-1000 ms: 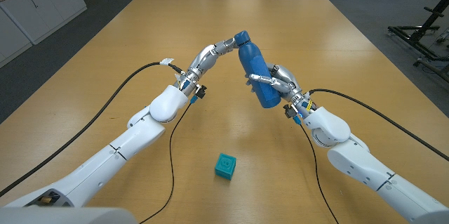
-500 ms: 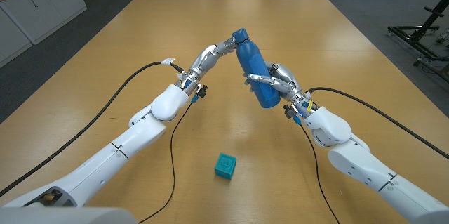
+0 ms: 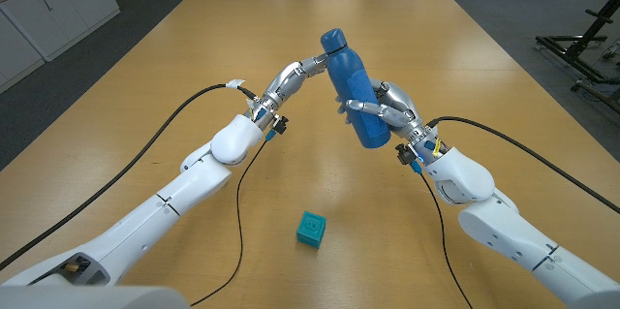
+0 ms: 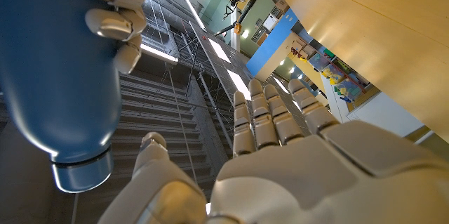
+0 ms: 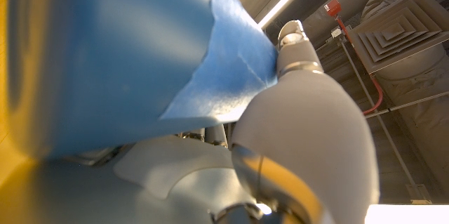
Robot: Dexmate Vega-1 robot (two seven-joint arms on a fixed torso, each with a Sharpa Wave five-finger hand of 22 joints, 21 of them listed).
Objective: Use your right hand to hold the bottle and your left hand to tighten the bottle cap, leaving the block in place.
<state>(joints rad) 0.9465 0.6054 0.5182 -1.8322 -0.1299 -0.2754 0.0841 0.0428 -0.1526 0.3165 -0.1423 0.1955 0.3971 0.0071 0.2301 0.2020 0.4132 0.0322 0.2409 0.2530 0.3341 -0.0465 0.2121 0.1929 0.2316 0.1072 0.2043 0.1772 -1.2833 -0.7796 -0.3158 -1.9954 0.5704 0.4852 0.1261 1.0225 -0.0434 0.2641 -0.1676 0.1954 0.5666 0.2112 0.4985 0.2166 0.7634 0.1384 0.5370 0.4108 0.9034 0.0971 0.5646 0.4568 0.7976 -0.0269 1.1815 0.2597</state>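
Your right hand [image 3: 386, 108] grips the smooth blue cylindrical bottle [image 3: 354, 96]; your left hand [image 3: 295, 74], fingers [image 4: 270, 115] straight and apart, is close to its cap [image 3: 334, 39]. A teal block [image 3: 311, 228] sits near the wooden surface's [image 3: 174, 77] front edge.

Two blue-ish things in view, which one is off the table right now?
The tall dark blue bottle, gripped by the right hand and lifted, with the left hand by its cap. The small teal block sits on the table, untouched.
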